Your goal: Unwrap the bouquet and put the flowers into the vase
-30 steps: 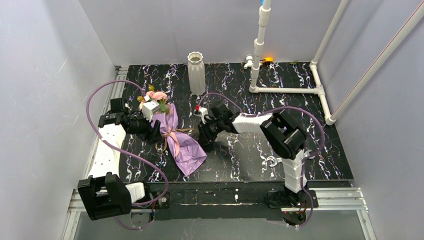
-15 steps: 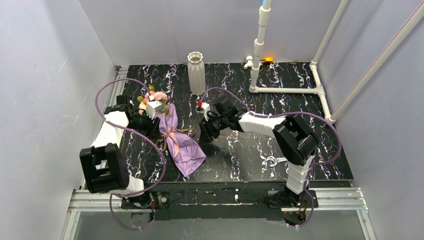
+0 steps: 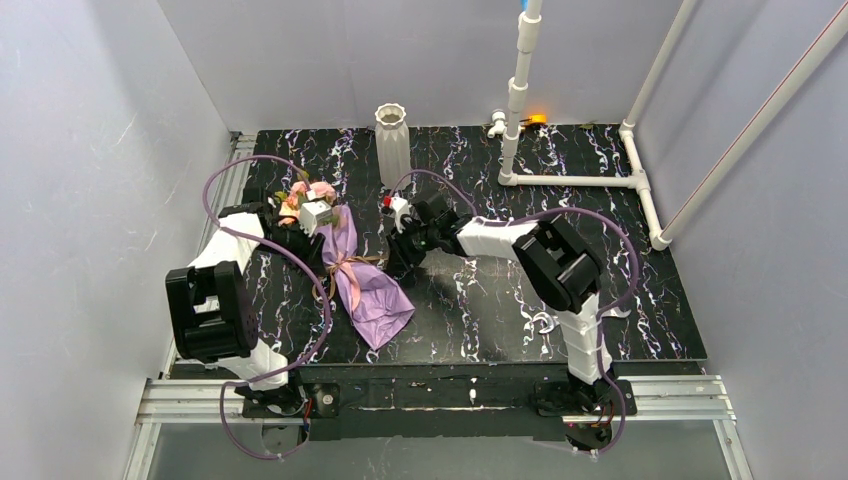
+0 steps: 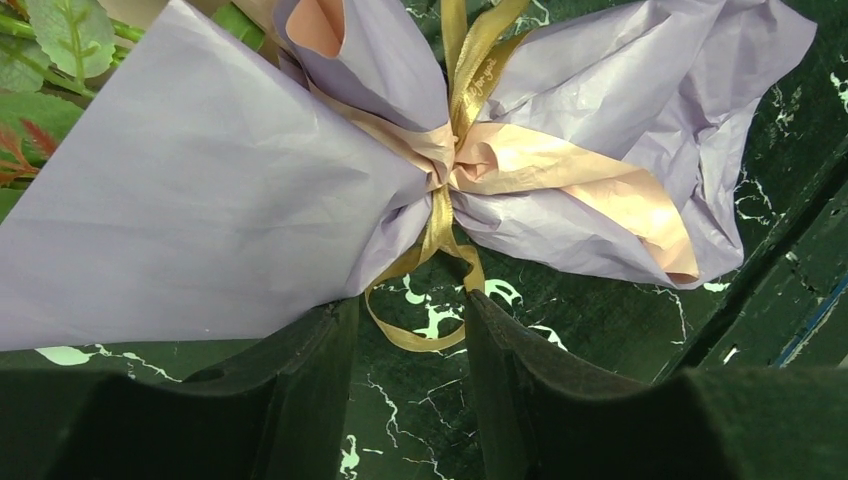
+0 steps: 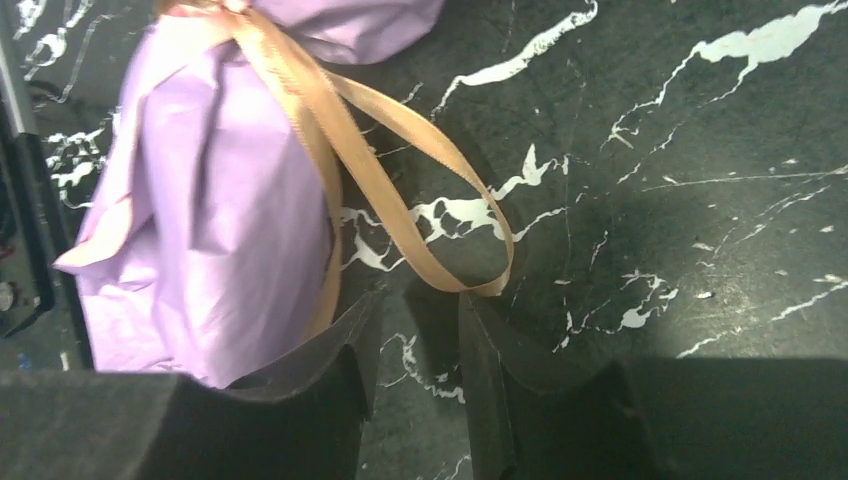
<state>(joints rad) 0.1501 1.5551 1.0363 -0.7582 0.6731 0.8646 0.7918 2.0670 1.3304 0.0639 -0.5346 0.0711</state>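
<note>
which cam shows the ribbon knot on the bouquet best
The left wrist view: the ribbon knot sits centred where the purple paper is cinched. The right wrist view shows mainly a loose loop, with the knot cut off at the top edge. The top view shows it only as a tiny tan band.

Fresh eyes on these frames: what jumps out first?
The purple-wrapped bouquet lies left of centre on the black marbled table, its gold ribbon still tied. The left gripper and right gripper flank it, both open, each with a ribbon loop at its fingertips. The white ribbed vase stands upright at the back, flowerless.
</note>
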